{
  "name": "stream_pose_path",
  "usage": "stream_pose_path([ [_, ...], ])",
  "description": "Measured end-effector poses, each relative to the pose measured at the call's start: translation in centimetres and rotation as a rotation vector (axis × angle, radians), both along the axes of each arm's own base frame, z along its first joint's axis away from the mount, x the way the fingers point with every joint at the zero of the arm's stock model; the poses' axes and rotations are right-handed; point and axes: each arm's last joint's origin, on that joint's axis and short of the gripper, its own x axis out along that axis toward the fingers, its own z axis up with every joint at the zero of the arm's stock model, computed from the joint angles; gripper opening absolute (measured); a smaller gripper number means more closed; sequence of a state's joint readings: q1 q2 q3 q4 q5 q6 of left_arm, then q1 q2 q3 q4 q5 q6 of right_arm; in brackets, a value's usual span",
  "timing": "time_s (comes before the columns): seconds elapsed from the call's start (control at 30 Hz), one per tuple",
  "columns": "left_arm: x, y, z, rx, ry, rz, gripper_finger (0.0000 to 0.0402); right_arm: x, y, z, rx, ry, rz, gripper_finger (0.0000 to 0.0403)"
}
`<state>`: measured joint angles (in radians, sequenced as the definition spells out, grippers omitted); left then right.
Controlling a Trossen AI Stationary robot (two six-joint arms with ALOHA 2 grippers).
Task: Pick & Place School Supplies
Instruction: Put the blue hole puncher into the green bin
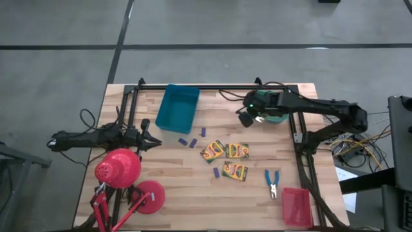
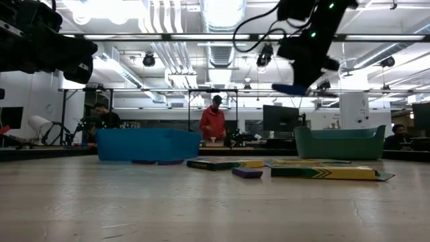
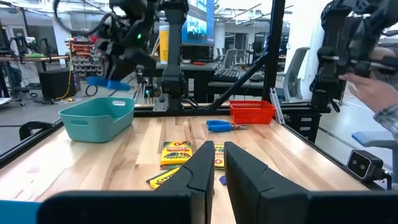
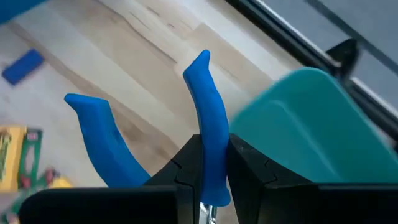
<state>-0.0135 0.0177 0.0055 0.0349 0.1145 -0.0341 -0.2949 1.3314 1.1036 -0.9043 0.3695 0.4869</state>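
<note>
High view: right end effector (image 1: 248,116) aloft beside the teal tray (image 1: 278,116), left arm waiting at the surface's (image 1: 193,187) left edge. Low view: room with people behind. Right wrist view: jaws pinching blue-handled pliers (image 4: 208,134), handles pointing forward along the fingers, teal tray just beside. Left end effector (image 3: 214,168) pressed together, empty; crayon boxes (image 3: 177,152) just ahead.

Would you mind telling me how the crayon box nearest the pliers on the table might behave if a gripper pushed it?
The crayon box lies flat on the bare wooden table, so it would probably slide rather than tip or roll. It looks like thin card, likely light, and may dent under a firm squeeze. The purple stick beside it could get shoved along.
</note>
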Motion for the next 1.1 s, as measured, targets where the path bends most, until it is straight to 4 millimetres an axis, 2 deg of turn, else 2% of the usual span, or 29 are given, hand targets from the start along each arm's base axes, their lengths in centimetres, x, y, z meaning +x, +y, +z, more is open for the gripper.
stream_pose_path([
  [0.17,0.0,0.0,0.0,0.000,0.000,0.000,0.0041,-2.2,0.0,1.8,0.010,0.057,-0.047,0.0050],
  [0.3,0.0,0.0,0.0,0.000,0.000,0.000,0.0041,-3.5,-0.4,2.1,0.033,0.111,-0.145,0.0050],
  [0.67,0.0,0.0,0.0,0.000,0.000,0.000,0.0040,-3.8,-3.5,0.0,0.051,0.218,-0.275,0.0050],
  [0.93,0.0,0.0,0.0,0.000,0.001,0.000,0.0041,-3.1,-5.3,-2.4,0.085,0.348,-0.238,0.0050],
  [1.1,0.0,0.0,0.0,0.000,0.001,0.000,0.0040,-2.9,-6.5,-3.1,0.061,0.339,-0.154,0.0050],
])
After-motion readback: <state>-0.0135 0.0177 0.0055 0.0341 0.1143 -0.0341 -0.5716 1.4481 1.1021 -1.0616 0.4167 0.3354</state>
